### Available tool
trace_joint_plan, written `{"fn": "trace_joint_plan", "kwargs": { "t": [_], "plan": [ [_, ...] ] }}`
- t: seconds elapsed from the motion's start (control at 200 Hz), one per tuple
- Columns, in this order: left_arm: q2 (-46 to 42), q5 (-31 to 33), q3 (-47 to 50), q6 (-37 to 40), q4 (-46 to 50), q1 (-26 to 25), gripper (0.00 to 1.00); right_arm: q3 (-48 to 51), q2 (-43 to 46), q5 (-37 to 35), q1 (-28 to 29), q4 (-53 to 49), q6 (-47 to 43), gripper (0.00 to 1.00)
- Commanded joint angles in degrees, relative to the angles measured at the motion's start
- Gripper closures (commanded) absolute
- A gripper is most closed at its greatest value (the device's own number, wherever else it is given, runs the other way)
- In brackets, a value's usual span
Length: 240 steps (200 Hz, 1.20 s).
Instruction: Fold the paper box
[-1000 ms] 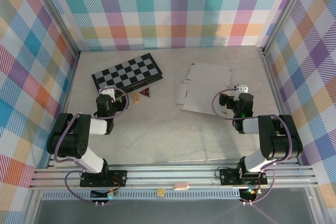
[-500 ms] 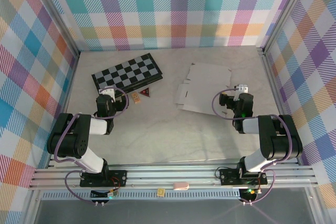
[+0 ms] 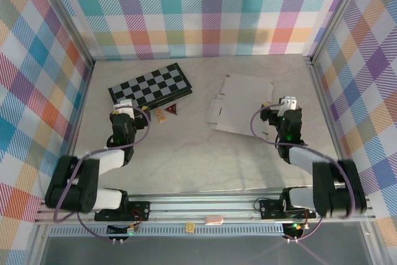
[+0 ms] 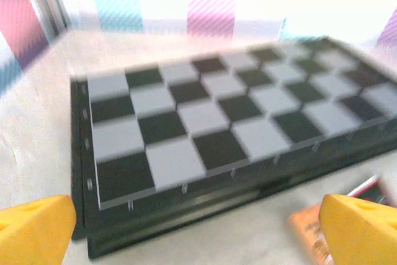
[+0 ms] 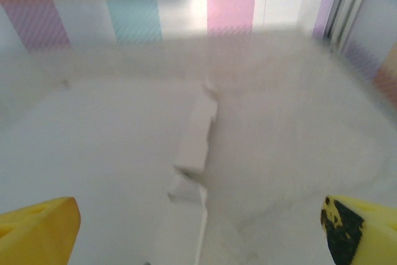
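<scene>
The paper box [image 3: 240,104] lies as a flat white cut-out with flaps on the right half of the table. My right gripper [image 3: 288,103] hangs just beyond its right edge. In the right wrist view the box [image 5: 105,159] spreads to the left with one flap [image 5: 197,133] slightly raised. There my right gripper [image 5: 198,233] is open, with nothing between its yellow fingertips [image 5: 38,226]. My left gripper [image 3: 123,106] hovers at the near left corner of the checkered board. It is open [image 4: 198,235] and empty, far from the box.
A black-and-grey checkered board [image 3: 150,85] lies at the back left, close in front of the left gripper [image 4: 223,116]. A small orange card [image 3: 161,115] and a dark red triangle [image 3: 173,110] rest between the board and the box. Patterned walls enclose the table.
Both arms have risen a little. Each gripper has moved a little higher above the table. The box and board have not moved.
</scene>
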<state>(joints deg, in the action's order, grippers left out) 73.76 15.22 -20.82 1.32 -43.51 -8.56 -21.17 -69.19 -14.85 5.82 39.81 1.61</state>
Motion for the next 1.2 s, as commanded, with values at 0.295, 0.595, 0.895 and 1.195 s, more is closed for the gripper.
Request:
{"fn": "trace_joint_plan", "kwargs": {
  "t": [0.295,0.595,0.895,1.195],
  "plan": [
    [-1.64,17.85,-54.32,-40.46,71.31,-7.14,0.0,-55.03,9.69,-15.24,-0.08,-81.3,38.83,0.01],
    [5.93,-23.41,-51.65,-50.19,66.26,-11.7,0.19,-40.21,12.17,23.65,2.44,-76.73,56.34,0.31],
    [-1.18,-29.84,-31.87,-51.55,55.87,-25.33,0.31,-4.73,14.54,19.29,15.74,-39.48,80.37,0.33],
    [-1.1,-30.98,-28.77,-52.77,52.91,-27.2,0.34,2.57,-3.12,18.54,15.7,-14.67,86.11,0.34]
  ]
}}
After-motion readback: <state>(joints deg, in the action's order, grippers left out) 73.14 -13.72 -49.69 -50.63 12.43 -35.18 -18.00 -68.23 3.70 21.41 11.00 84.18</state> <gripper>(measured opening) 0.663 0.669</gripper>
